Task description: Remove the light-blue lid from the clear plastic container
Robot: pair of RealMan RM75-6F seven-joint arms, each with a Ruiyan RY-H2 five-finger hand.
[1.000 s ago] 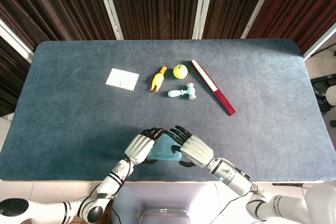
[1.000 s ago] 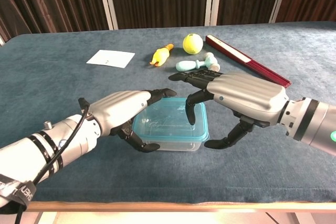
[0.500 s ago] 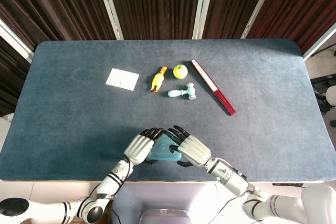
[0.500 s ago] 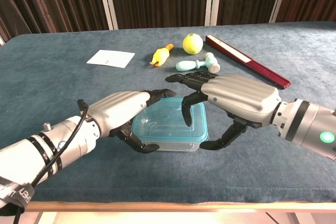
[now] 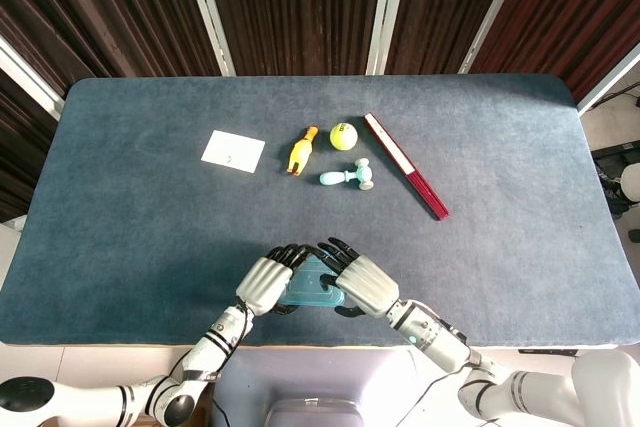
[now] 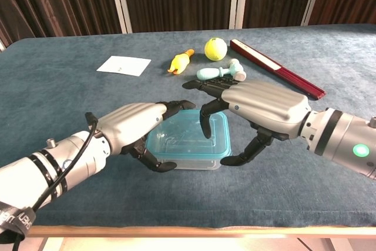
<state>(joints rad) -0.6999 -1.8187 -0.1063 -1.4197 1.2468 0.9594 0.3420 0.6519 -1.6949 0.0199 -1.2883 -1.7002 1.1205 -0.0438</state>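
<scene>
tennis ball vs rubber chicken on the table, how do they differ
The tennis ball is round and yellow-green; the rubber chicken is long, thin and yellow-orange. The ball sits further right, nearer the red bar; the chicken lies nearer the white card. Both rest untouched on the table.

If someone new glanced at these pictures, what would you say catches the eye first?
Most striking are the two silver robot hands at the near table edge: the left robot hand and the right robot hand flank a clear plastic container, whose light-blue lid is still on. Farther back on the blue table lie a yellow ball, a rubber chicken and a long red stick.
</scene>
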